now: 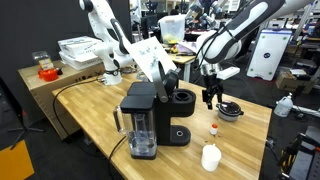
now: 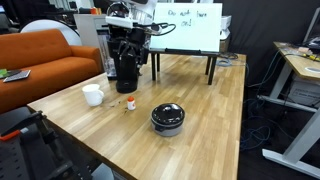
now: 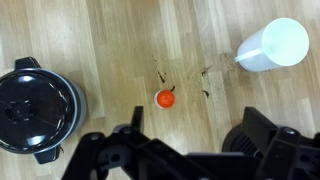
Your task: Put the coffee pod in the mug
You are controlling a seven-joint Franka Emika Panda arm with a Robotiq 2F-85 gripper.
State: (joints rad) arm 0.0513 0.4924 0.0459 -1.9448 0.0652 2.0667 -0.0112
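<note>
The coffee pod is a tiny white capsule with an orange-red top, standing on the wooden table. It also shows in both exterior views point(image 1: 214, 130) point(image 2: 131, 103). The mug point(image 3: 272, 45), white and rounded, stands apart from the pod; it shows in both exterior views point(image 1: 210, 157) point(image 2: 93, 95). My gripper point(image 3: 196, 125) is open and empty. It hangs well above the table point(image 1: 210, 96), with the pod just ahead of the gap between its fingers in the wrist view.
A black round lidded dish point(image 3: 35, 105) sits beside the pod and shows in both exterior views point(image 1: 230, 108) point(image 2: 167, 118). The black coffee machine point(image 1: 152, 115) with its clear tank stands nearby. A whiteboard point(image 2: 185, 25) stands at the table's far end.
</note>
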